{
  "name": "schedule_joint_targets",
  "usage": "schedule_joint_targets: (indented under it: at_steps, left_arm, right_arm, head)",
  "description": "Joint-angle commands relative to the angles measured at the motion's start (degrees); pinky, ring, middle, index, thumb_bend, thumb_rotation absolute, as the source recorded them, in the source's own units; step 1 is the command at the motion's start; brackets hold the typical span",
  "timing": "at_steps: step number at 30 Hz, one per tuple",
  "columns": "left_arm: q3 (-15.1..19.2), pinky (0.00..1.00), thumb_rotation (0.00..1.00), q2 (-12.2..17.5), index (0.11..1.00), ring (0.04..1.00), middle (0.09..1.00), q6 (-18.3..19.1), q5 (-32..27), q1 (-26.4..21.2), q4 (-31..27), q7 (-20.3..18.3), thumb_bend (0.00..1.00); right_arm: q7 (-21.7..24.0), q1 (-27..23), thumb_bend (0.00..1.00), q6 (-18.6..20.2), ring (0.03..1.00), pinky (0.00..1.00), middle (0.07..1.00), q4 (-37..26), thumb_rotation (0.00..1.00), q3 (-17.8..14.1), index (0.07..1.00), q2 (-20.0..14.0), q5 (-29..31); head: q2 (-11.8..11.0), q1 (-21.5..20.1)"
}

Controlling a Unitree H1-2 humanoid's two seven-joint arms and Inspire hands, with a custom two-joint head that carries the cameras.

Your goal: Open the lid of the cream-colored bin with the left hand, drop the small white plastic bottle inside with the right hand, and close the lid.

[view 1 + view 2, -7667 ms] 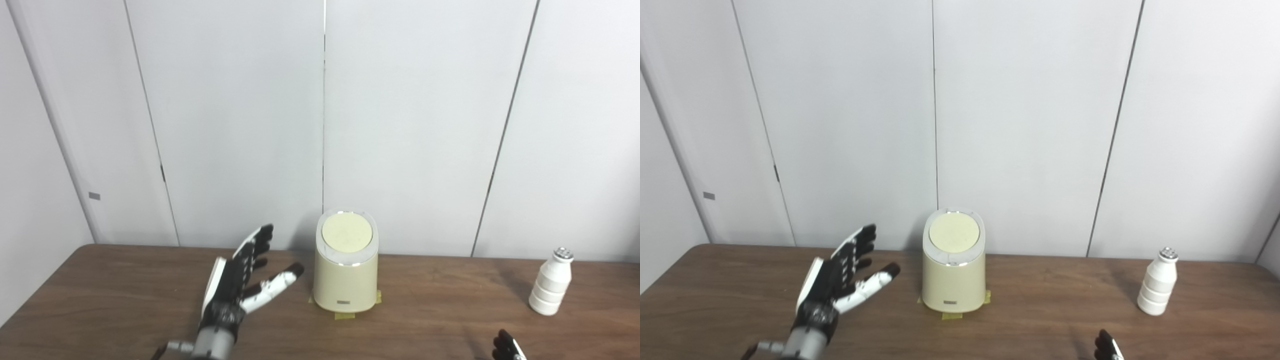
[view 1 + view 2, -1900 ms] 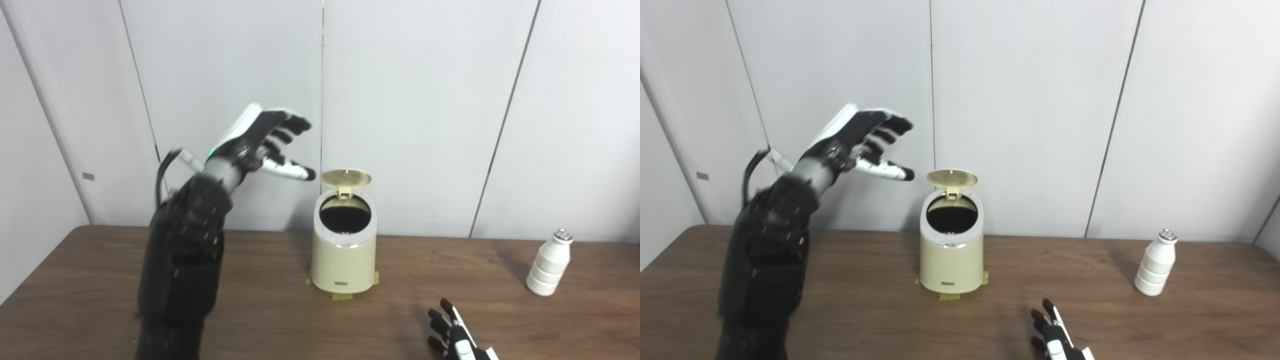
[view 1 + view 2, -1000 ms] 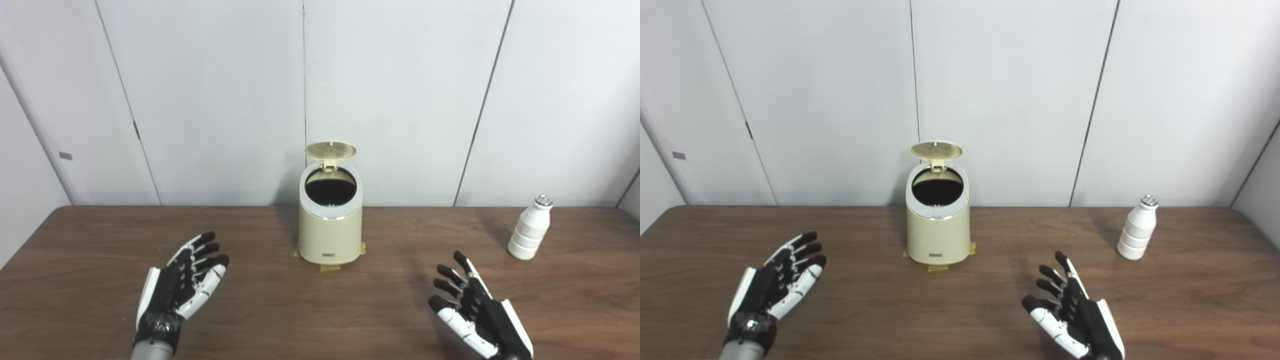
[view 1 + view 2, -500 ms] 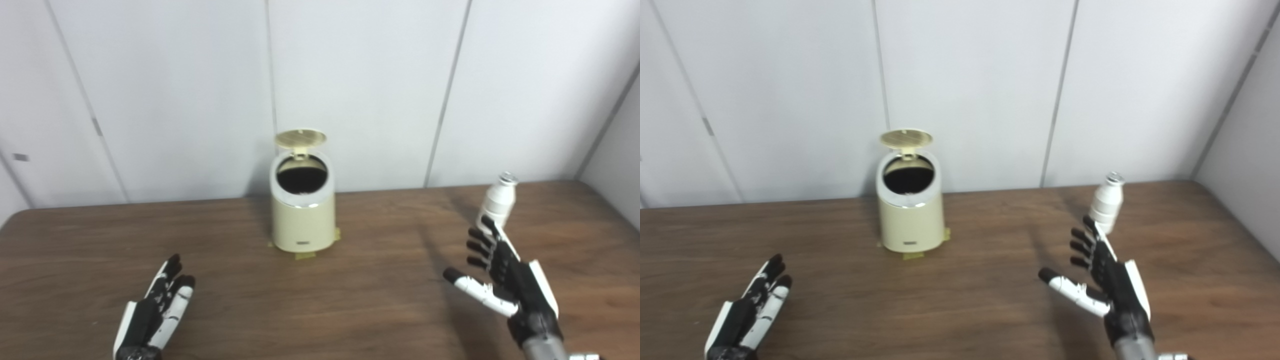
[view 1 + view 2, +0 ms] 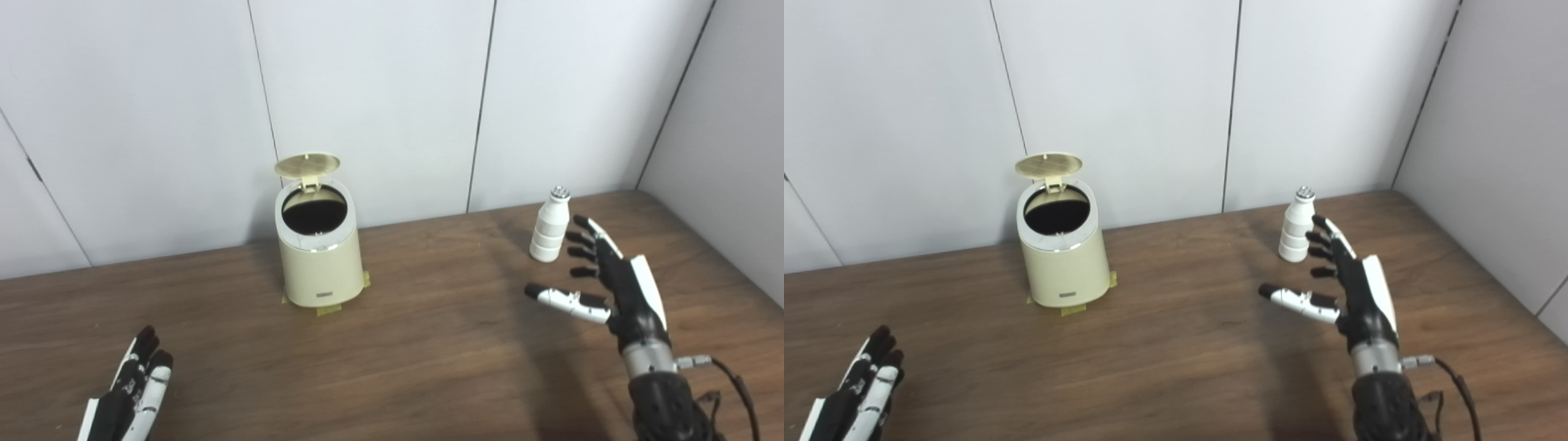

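The cream-colored bin stands near the back wall with its round lid swung up on the rear hinge, the dark opening showing. The small white plastic bottle stands upright to the right of it. My right hand is open, raised above the table just right of and in front of the bottle, fingers spread and thumb pointing left, apart from the bottle. Low at the bottom left is my left hand, open, holding nothing and partly cut off by the picture's edge.
The brown wooden table runs to a grey side wall at the right. Yellow tape marks the bin's foot. A cable trails from my right wrist.
The camera has swung to the right. My right hand has risen and moved forward to beside the bottle. My left hand has dropped toward the bottom left corner. The lid has swung up.
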Motion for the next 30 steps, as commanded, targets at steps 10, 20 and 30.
schedule_joint_targets:
  at_steps: [10, 20, 30]
  left_arm:
    - [-0.6, 0.98, 0.49, 0.7, 1.0, 0.976, 0.984, 1.2, -1.0, -1.2, -3.5, 1.3, 0.37]
    - [-2.1, 0.96, 0.5, 2.3, 1.0, 0.967, 0.981, 2.3, 1.7, -0.5, -5.3, 2.1, 0.37]
    - [-3.2, 1.0, 0.52, 3.4, 1.0, 1.0, 0.989, 4.9, 3.1, -0.7, -7.3, 2.5, 0.37]
  right_arm:
    - [-2.4, -6.8, 0.88, 1.5, 0.839, 0.68, 0.89, 5.6, 0.33, -1.4, 0.949, -6.6, -7.8]
    - [-2.4, -13.0, 0.86, 1.9, 0.844, 0.68, 0.915, 13.1, 0.18, -2.0, 0.97, -10.0, -7.2]
    - [-0.4, -18.7, 0.83, 3.2, 0.884, 0.72, 0.954, 22.0, 0.16, -2.0, 0.999, -11.7, -2.4]
  head:
    - [0.3, -0.5]
    - [0.5, -0.6]
    - [0.8, -0.6]
